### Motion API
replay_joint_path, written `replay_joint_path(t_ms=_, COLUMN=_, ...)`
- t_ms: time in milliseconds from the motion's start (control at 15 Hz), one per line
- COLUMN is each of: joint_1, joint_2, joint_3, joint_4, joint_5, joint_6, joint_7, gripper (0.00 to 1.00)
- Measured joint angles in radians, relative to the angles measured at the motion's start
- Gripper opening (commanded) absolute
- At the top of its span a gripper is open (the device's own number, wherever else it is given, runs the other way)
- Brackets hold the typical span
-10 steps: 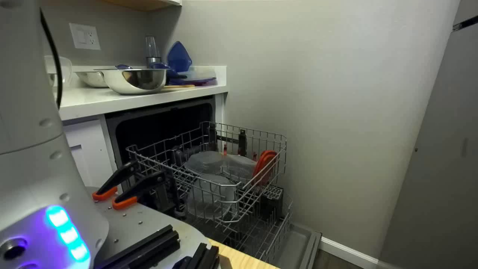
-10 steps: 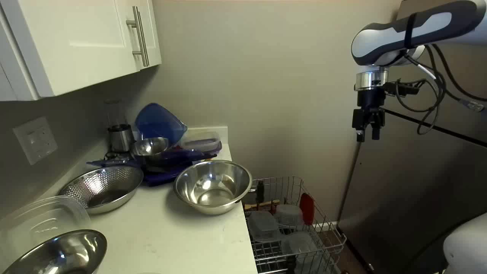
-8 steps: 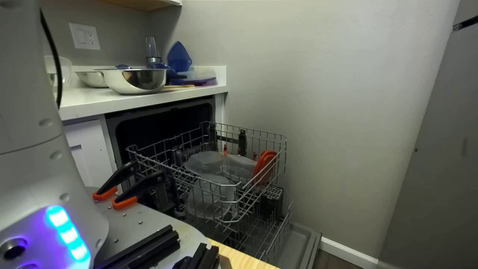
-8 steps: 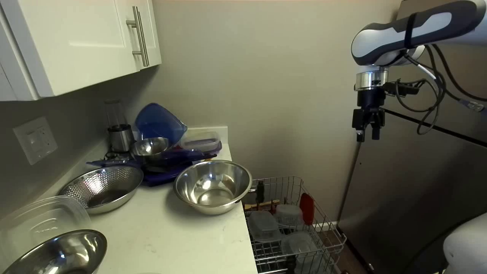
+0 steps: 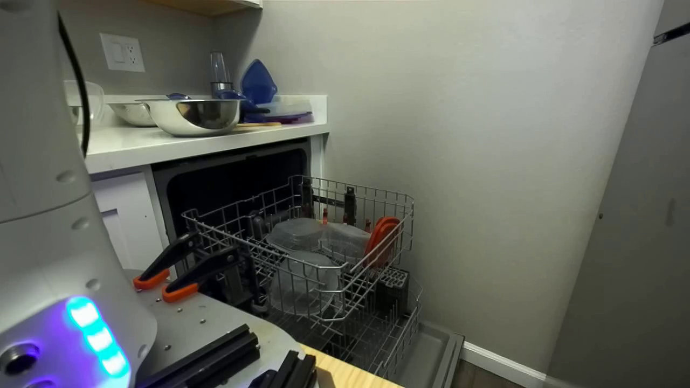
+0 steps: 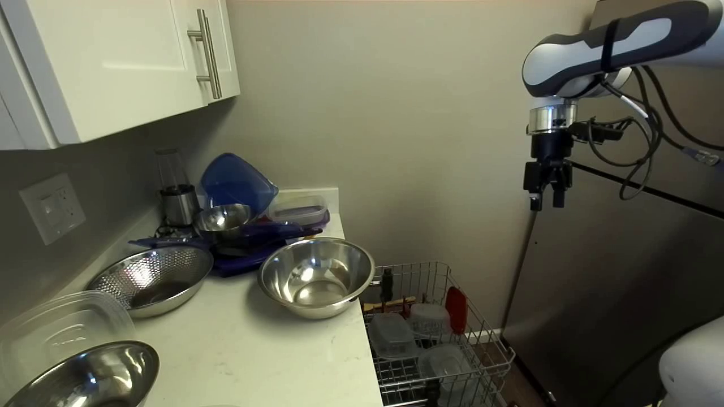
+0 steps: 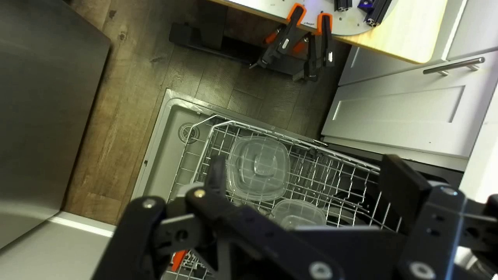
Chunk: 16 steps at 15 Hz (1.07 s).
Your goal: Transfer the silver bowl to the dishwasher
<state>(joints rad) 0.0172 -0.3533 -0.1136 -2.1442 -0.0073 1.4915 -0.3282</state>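
Note:
The silver bowl [image 6: 317,277] stands upright on the white counter at its right edge, beside the dishwasher rack. It also shows on the counter in an exterior view [image 5: 194,116]. The dishwasher [image 5: 237,172] is open below the counter, with its dark cavity showing. Its grey wire rack [image 7: 272,135] is pulled out and holds clear plastic containers [image 7: 256,167] and a red-orange piece [image 6: 456,311]. My gripper [image 6: 547,201] points down, empty, high to the right of the bowl and apart from it. In the wrist view my gripper [image 7: 305,167] is open, its fingers wide apart above the rack.
A silver colander [image 6: 153,280], a tilted metal bowl [image 6: 90,376] and blue items [image 6: 237,183] stand on the counter. An upper cabinet [image 6: 141,62] overhangs it. Clamps with orange tips [image 5: 180,288] sit on the robot's mount. A grey appliance front [image 6: 611,271] is behind the arm.

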Motion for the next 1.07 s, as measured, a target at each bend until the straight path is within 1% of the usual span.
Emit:
replay_joint_path(t_ms=133, joint_1=0.001, joint_2=0.01, joint_3=0.011, joint_4=0.029, joint_5=0.0, joint_6=0.002, joint_7=0.0, gripper=1.0)
replay_joint_path(t_ms=267, joint_1=0.016, joint_2=0.042, joint_3=0.041, joint_4=0.098, joint_5=-0.005, joint_6=0.003, joint_7=-0.003, gripper=1.0)
replay_joint_path(t_ms=533, joint_1=0.09, joint_2=0.175, joint_3=0.14, joint_4=0.28, joint_5=-0.028, joint_6=0.003, joint_7=-0.018, gripper=1.0)
replay_joint_path(t_ms=667, joint_1=0.126, joint_2=0.254, joint_3=0.194, joint_4=0.36, joint_5=-0.065, joint_6=0.002, joint_7=-0.018, gripper=1.0)
replay_joint_path(t_ms=867, joint_1=0.178, joint_2=0.367, joint_3=0.271, joint_4=0.454, joint_5=-0.161, joint_6=0.0, joint_7=-0.018, gripper=1.0)
replay_joint_path(t_ms=1067, joint_1=0.219, joint_2=0.453, joint_3=0.316, joint_4=0.524, joint_5=-0.247, joint_6=0.004, joint_7=-0.018, gripper=1.0)
